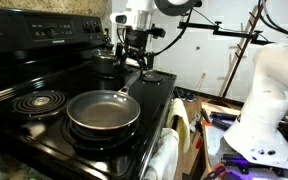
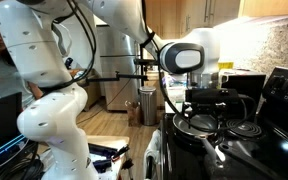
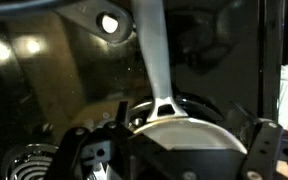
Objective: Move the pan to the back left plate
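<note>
The pan (image 1: pixel 102 110) is wide, shallow and dark inside, and it sits on a front burner of the black stove (image 1: pixel 44 125). It also shows in an exterior view (image 2: pixel 196 122). Its slim silvery handle (image 3: pixel 154 60) points away from the pan bowl (image 3: pixel 189 135) in the wrist view. My gripper (image 1: pixel 134 60) hangs above the stove just beyond the pan, over the handle side. It also shows in an exterior view (image 2: pixel 199 100). In the wrist view its fingers (image 3: pixel 169 150) are spread wide on either side of the pan's rim, open and empty.
A smaller dark pot (image 1: pixel 106 62) stands on a rear burner next to the gripper. A bare coil burner (image 1: pixel 39 100) lies beside the pan and also shows in an exterior view (image 2: pixel 246 128). The stove's control panel (image 1: pixel 54 35) rises behind.
</note>
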### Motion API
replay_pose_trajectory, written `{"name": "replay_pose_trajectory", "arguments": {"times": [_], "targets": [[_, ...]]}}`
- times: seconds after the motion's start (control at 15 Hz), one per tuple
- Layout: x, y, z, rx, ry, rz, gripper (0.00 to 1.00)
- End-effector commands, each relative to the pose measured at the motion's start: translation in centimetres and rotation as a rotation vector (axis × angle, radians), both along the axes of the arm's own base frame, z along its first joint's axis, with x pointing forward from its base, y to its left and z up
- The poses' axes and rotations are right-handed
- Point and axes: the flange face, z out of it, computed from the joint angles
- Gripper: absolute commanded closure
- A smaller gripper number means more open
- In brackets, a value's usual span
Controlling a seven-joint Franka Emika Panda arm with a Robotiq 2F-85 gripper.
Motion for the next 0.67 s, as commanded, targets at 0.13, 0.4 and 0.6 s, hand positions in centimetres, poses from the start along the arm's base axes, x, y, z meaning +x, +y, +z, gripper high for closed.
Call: {"name": "replay_pose_trajectory", "arguments": {"times": [0.13, 0.4, 0.6], "targets": [[0.5, 1.6, 4.7, 0.137, -0.014, -0.114, 0.0], [0.4, 1.6, 6.0, 0.119, -0.045, -0.331, 0.0], [0.8, 1.7, 5.5, 0.134, -0.045, -0.335, 0.0]]}}
